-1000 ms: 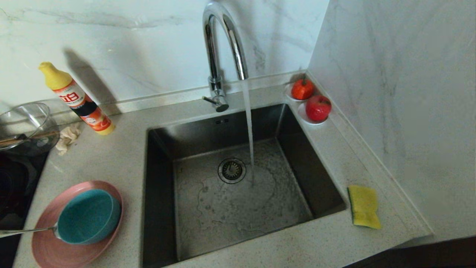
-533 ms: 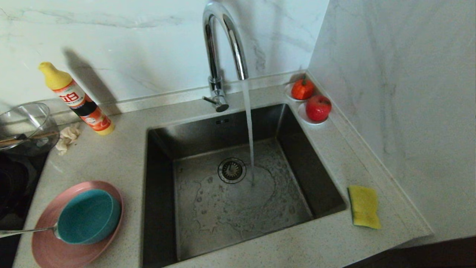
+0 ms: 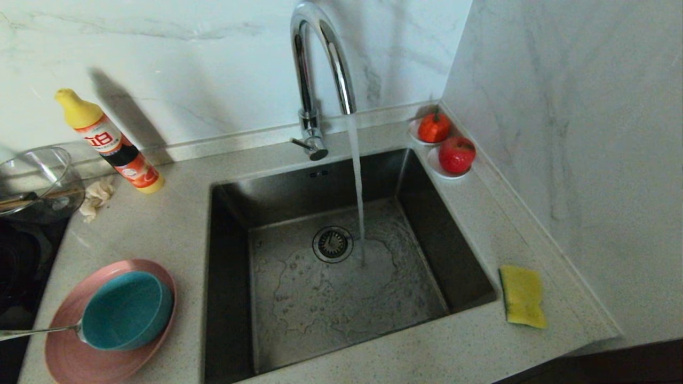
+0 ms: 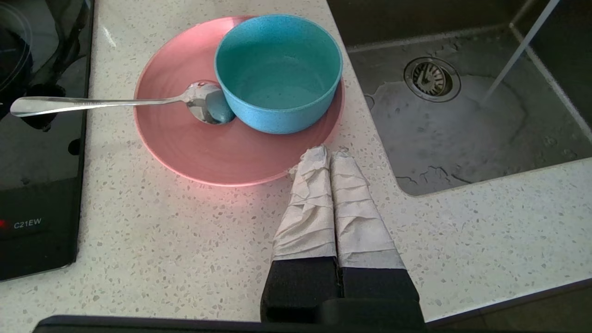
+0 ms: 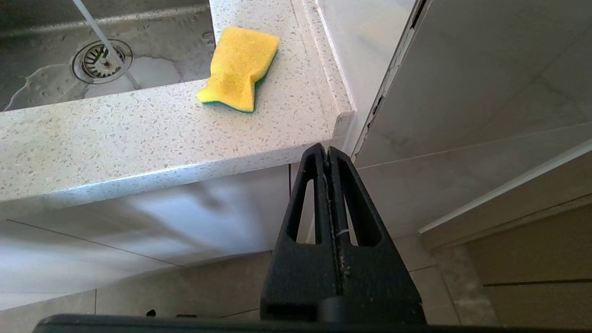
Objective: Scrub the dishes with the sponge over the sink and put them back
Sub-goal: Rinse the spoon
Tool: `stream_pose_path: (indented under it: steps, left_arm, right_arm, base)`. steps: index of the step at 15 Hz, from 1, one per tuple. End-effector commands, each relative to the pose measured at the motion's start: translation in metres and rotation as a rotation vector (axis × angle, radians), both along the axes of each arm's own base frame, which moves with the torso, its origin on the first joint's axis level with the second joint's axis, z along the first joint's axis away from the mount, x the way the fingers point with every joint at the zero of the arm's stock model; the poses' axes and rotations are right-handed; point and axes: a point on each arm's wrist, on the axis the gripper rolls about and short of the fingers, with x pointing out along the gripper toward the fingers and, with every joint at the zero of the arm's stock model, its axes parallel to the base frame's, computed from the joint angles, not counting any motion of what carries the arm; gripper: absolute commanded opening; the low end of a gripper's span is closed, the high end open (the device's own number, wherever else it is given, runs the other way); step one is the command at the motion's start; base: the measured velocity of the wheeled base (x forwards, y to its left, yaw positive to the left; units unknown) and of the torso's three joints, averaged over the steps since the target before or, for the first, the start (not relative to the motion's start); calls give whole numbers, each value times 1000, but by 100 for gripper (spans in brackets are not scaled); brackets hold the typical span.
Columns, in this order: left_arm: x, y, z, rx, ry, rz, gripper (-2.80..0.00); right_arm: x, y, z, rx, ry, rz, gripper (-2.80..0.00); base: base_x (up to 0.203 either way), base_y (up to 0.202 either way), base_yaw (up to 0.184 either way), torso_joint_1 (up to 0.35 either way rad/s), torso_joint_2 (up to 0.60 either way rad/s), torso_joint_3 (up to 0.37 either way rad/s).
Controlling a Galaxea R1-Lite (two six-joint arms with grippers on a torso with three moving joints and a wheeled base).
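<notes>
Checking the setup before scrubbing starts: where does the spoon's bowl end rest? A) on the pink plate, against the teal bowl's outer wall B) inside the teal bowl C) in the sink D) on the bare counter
A: the spoon has its bowl end on the pink plate, against the outside of the teal bowl.

bowl (image 3: 127,309) on plate (image 3: 69,357) left of sink (image 3: 341,266), sponge (image 3: 522,296) right.

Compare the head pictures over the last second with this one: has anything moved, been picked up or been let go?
Only the water moves: the tap runs and the wet patch on the sink floor has changed outline. The pink plate, teal bowl, spoon and sponge lie where they were. Nothing was gripped or released; neither gripper enters the head view.
</notes>
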Motion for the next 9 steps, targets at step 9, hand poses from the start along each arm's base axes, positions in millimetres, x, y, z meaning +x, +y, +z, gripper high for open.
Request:
stream_pose_path:
  steps: [9]
  left_arm:
    - [0,0,0,1,1,-1,-280]
  right_arm:
    - [0,0,-1,-20,3,-2,-280]
  base:
    - [0,0,0,0,0,0]
